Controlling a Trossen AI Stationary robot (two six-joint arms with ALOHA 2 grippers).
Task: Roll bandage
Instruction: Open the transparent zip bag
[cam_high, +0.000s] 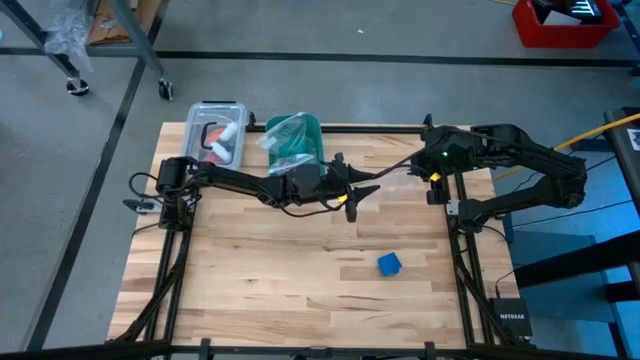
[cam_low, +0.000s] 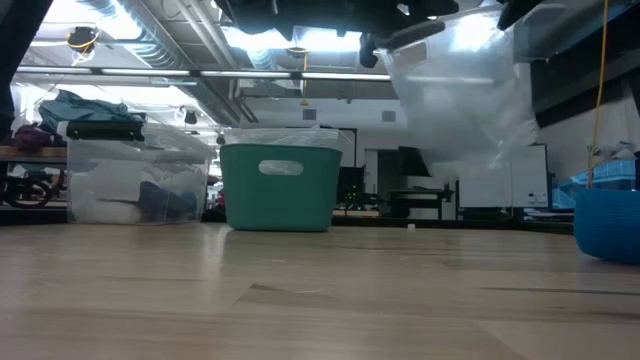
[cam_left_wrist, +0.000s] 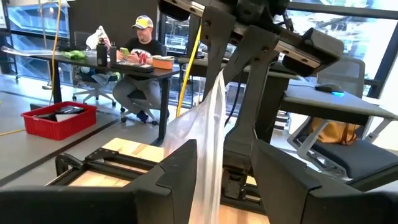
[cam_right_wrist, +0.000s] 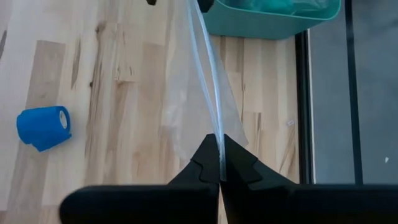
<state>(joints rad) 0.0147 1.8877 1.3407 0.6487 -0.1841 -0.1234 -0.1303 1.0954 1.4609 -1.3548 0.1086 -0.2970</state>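
The bandage (cam_high: 389, 264) is a small bright blue roll lying on its side on the wooden table, near the front right; it also shows in the right wrist view (cam_right_wrist: 43, 126) and at the low view's right edge (cam_low: 608, 225). A clear plastic bag (cam_low: 460, 90) hangs high above the table between both arms. My right gripper (cam_right_wrist: 221, 168) is shut on it. My left gripper (cam_left_wrist: 224, 168) is part open high above the table, its fingers standing either side of the bag's film (cam_left_wrist: 208, 124). My left gripper has the thin film running between its spread fingers, close to one finger (cam_left_wrist: 183, 165); I cannot tell whether it touches. My right gripper pinches the bag's edge (cam_right_wrist: 214, 127) between its two fingertips, slanting down from the table's right side. The bag stretches away from the fingers, clear of the table.
A teal bin (cam_high: 297, 140) with a plastic liner stands at the table's far edge, a clear lidded box (cam_high: 220, 130) to its left. A person sits at a desk (cam_left_wrist: 140, 50) in the room beyond. Bare wood (cam_high: 280, 270) spreads across the front half.
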